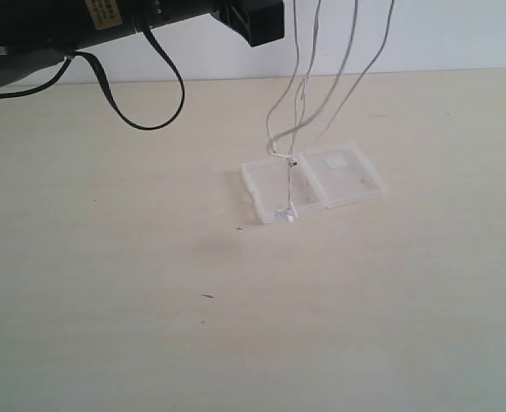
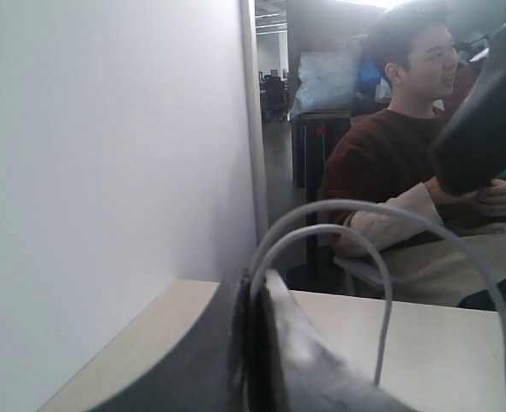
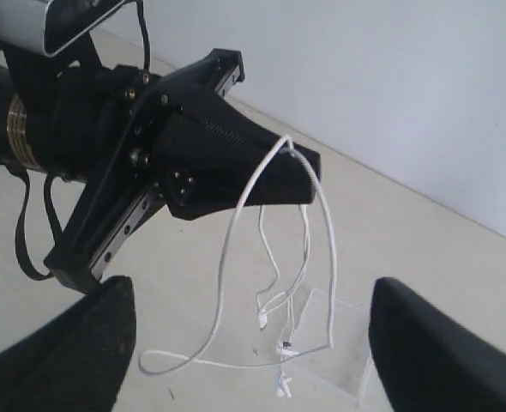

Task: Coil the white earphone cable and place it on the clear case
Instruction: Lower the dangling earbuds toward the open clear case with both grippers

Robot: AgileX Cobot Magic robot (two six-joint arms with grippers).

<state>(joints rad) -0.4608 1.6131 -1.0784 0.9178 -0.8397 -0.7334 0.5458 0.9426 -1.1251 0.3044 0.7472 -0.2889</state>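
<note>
The left end effector is clenched on the white earphone cable. The cable's loops hang from its tip down to the clear case, which lies on the surface toward 2 o'clock from the centre of the exterior view. The earbuds rest at the case's 7 o'clock edge. The right end effector is released, spread wide with nothing between.

To do this well, lower the bundle straight over the case so the loops pile inside its outline, and let go only once they rest there. One loop hangs wide of the case and may need gathering.

The pinch point is cut off past 12 o'clock in the exterior view, and the thin loops are hard to count.
</note>
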